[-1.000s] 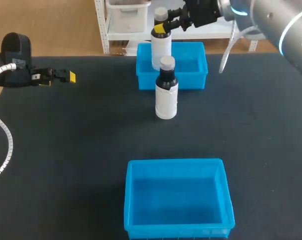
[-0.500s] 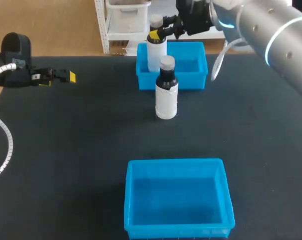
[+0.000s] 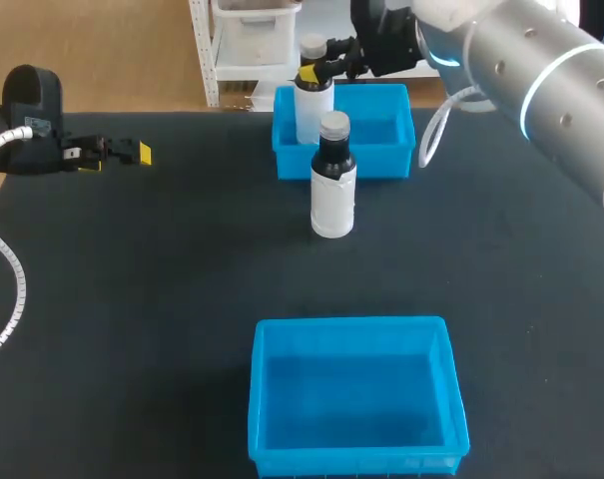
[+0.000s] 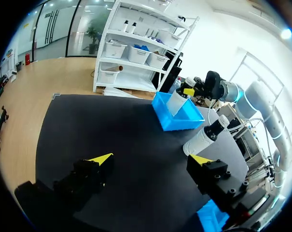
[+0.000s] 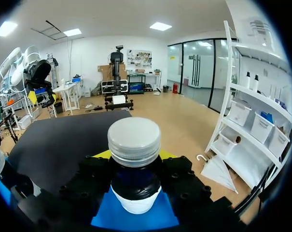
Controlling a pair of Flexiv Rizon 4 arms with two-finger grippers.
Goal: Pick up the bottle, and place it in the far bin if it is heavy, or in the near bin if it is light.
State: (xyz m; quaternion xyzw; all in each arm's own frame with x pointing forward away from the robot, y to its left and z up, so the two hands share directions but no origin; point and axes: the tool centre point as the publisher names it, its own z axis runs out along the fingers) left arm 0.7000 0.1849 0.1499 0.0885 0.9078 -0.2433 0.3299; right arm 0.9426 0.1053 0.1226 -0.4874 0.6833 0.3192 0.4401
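Note:
A white bottle (image 3: 312,105) with a dark neck and grey cap is held upright at the left end of the far blue bin (image 3: 381,130). My right gripper (image 3: 319,68) is shut on its neck. In the right wrist view the cap (image 5: 134,140) rises between the yellow-tipped fingers (image 5: 103,154). I cannot tell whether the bottle touches the bin floor. A second bottle (image 3: 332,180) of the same kind stands on the table just in front of the far bin. My left gripper (image 3: 122,153) hovers at the table's far left, open and holding nothing (image 4: 150,159).
The near blue bin (image 3: 356,399) sits at the table's front middle with nothing in it. From the left wrist, the held bottle (image 4: 177,100), the standing bottle (image 4: 203,137) and the far bin (image 4: 179,118) lie well ahead. Black tabletop (image 3: 162,299) surrounds them.
My right gripper has carried the bottle a little to the left, towards the far bin's left end. The left arm and the standing bottle have not moved.

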